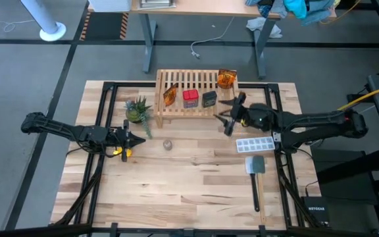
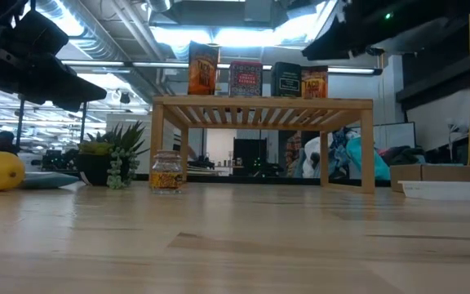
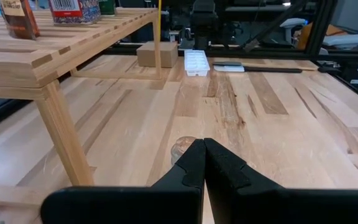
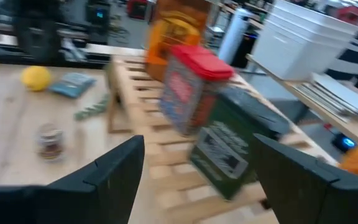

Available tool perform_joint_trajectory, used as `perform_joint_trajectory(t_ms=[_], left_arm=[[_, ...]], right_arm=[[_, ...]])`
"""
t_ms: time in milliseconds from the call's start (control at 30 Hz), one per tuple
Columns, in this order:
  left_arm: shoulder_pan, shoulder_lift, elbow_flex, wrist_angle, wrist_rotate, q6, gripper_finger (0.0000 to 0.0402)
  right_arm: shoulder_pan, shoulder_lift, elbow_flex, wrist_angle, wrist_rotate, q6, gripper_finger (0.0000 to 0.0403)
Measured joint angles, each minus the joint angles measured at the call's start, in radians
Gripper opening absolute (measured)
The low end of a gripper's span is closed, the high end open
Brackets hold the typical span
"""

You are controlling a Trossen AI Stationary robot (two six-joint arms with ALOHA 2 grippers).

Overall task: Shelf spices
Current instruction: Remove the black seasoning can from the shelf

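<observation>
The light-wood shelf (image 1: 196,108) stands at the table's far middle. On its slatted top stand an orange packet (image 1: 170,95), the red tin (image 1: 190,98), the dark grey box (image 1: 209,99) and a second orange packet (image 1: 226,79). The tiny clear jar (image 1: 168,144) stands on the table in front of the shelf, also seen as the jar (image 2: 166,171) in the low view. My right gripper (image 1: 224,116) is open beside the shelf's right end, facing the red tin (image 4: 191,87) and the box (image 4: 229,143). My left gripper (image 1: 139,139) is shut, left of the jar (image 3: 182,148) and apart from it.
A small green potted plant (image 1: 138,110) stands left of the shelf. A yellow round toy (image 1: 122,152) lies under my left arm. A white ice-cube tray (image 1: 255,143) and a spatula (image 1: 256,176) lie on the right. Bare wood stretches along the near side (image 1: 189,191).
</observation>
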Motion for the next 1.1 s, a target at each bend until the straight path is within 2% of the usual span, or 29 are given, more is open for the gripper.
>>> perform_joint_trajectory(t_ms=[133,333,433,533,733,1100], left_arm=[[0.0,0.0,0.0,0.0,0.0,-0.012,0.0],[0.0,0.0,0.0,0.0,0.0,-0.023,0.0],[0.0,0.0,0.0,0.0,0.0,-0.032,0.0],[0.0,0.0,0.0,0.0,0.0,-0.047,0.0],[0.0,0.0,0.0,0.0,0.0,-0.039,0.0],[0.0,0.0,0.0,0.0,0.0,-0.05,0.0]], right_arm=[[-0.072,0.0,0.0,-0.007,-0.031,-0.005,0.0296],[-0.2,0.004,0.0,-0.007,-0.209,-0.007,0.0296],[-0.255,0.005,0.0,-0.006,-0.265,-0.008,0.0296],[-0.3,0.005,0.0,-0.001,-0.297,-0.014,0.0296],[-0.367,0.034,0.0,0.052,-0.476,-0.015,0.0296],[-0.387,0.224,0.0,0.206,-0.51,-0.042,0.0296]])
